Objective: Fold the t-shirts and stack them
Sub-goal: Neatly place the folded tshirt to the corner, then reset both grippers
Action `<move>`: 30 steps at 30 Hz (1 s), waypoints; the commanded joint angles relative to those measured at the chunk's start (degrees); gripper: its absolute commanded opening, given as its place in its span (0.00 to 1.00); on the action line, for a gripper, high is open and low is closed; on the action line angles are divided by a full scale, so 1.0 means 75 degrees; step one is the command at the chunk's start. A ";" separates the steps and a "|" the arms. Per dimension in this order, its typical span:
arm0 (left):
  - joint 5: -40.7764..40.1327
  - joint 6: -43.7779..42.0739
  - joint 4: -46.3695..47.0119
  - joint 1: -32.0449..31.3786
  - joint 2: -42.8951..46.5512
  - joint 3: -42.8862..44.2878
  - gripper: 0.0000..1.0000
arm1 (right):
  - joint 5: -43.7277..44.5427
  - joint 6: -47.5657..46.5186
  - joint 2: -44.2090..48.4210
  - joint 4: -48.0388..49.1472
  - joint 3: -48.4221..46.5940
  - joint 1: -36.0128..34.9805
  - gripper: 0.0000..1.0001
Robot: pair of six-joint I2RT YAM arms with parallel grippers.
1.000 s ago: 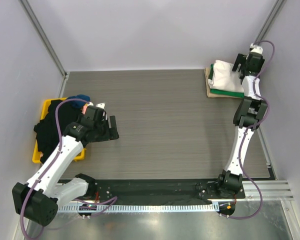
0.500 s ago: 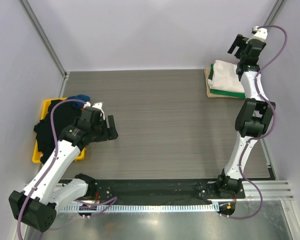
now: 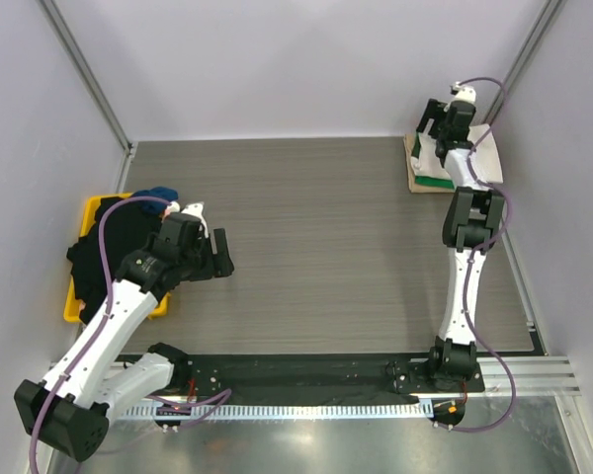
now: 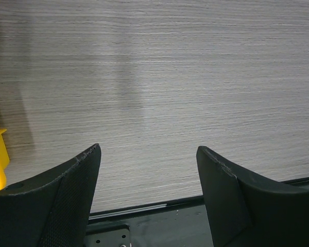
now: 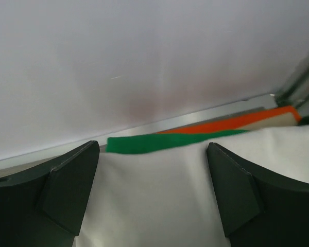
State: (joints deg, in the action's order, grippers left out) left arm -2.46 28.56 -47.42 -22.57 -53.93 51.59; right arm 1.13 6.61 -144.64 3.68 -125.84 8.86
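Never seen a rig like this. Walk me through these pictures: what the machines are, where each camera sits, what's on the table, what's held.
Two robot arms are bolted at the near edge of a table, each ending in a two-finger pincer. The wide picture looks down from above and behind them. The other two pictures come from a camera on each wrist. The left pincer stands open over bare table, beside a yellow tray heaped with dark t-shirts. The right pincer is at the far right corner, open above a folded cream t-shirt stacked on a green t-shirt, on a tan t-shirt. Neither pincer seems to hold anything.
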 commanded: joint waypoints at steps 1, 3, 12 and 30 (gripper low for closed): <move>-0.0281 0.0107 0.0076 -0.0038 0.0183 0.0012 0.76 | -0.0442 -0.0261 -0.0740 -0.0139 -0.1684 -0.0384 0.92; -0.0316 0.0130 0.0053 -0.0050 0.0183 0.0023 0.76 | -0.0536 -0.0191 -0.1081 -0.0093 -0.2133 -0.0490 0.93; -0.0398 0.0153 0.0018 -0.0108 0.0253 0.0035 0.77 | -0.0514 -0.0518 -0.0205 0.1207 -0.1996 -0.1111 0.99; -0.1312 0.0153 -0.0111 -0.0143 0.0839 0.0117 1.00 | 0.0997 0.2457 0.9660 0.0706 0.8125 -0.4706 1.00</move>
State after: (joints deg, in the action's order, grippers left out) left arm -8.64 29.58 -48.27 -23.57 -49.10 51.59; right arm 2.42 22.68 -75.42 13.32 -77.95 -19.70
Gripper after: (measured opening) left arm 0.996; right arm 0.996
